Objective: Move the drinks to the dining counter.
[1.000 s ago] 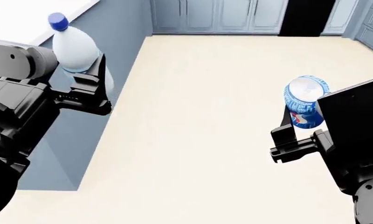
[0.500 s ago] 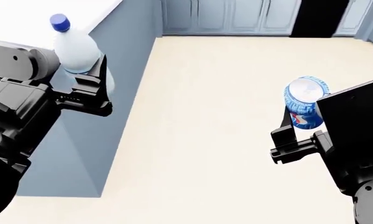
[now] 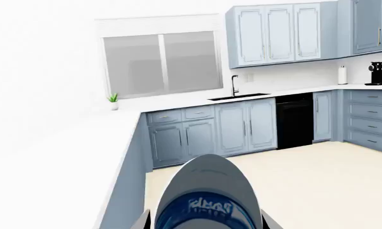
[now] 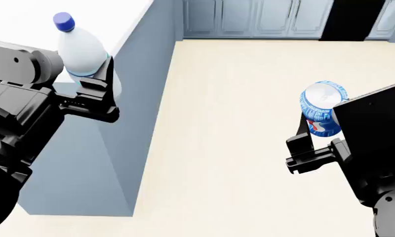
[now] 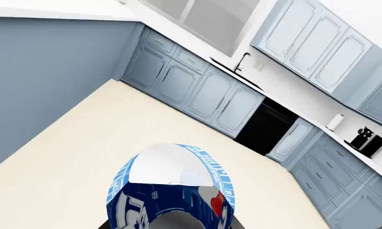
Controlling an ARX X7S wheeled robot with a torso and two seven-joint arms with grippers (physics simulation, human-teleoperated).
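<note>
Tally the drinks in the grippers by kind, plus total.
Water bottle: 1, in the left gripper
Soda can: 1, in the right gripper
Total: 2 drinks, both held off the white counter.

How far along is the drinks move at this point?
Pickup looks done: the left gripper holds the water bottle, the right gripper the soda can. Both are in the air beside the white counter. Still left: setting both down on it.

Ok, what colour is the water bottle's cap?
Blue; the cap shows best in the head view.
</note>
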